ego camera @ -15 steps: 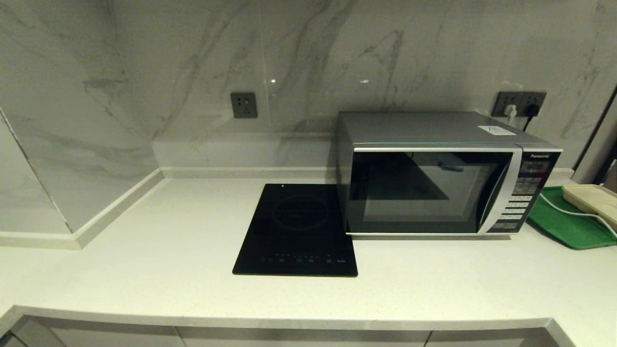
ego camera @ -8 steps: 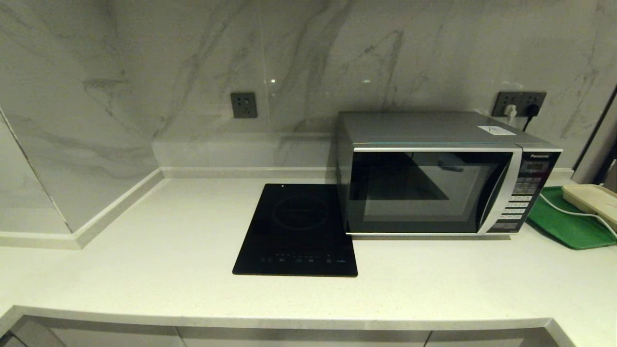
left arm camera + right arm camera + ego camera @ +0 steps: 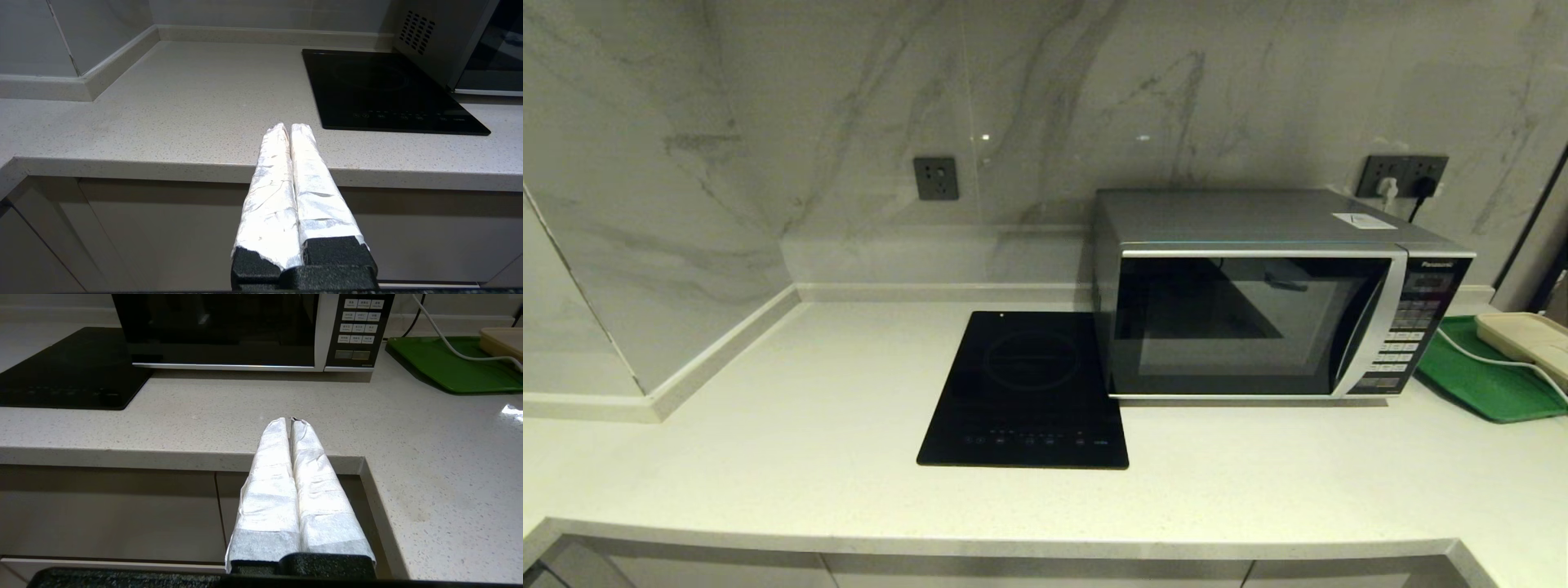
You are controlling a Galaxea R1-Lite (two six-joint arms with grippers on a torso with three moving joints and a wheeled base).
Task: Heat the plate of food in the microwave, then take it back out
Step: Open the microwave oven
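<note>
Marble-walled white table unchanged since a second ago: boxy silver-grey microwave shut, both foil-wrapped hands, left hand, right hand, pressed together, empty; no plate in sight.

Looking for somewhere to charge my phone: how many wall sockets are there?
2. One socket sits on the wall left of the microwave; another socket, with plugs in it, sits behind the microwave's right end.

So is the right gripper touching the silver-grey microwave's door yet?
Apart. The right wrist view shows the right gripper short of the counter edge, bare countertop before the silver-grey microwave.
</note>
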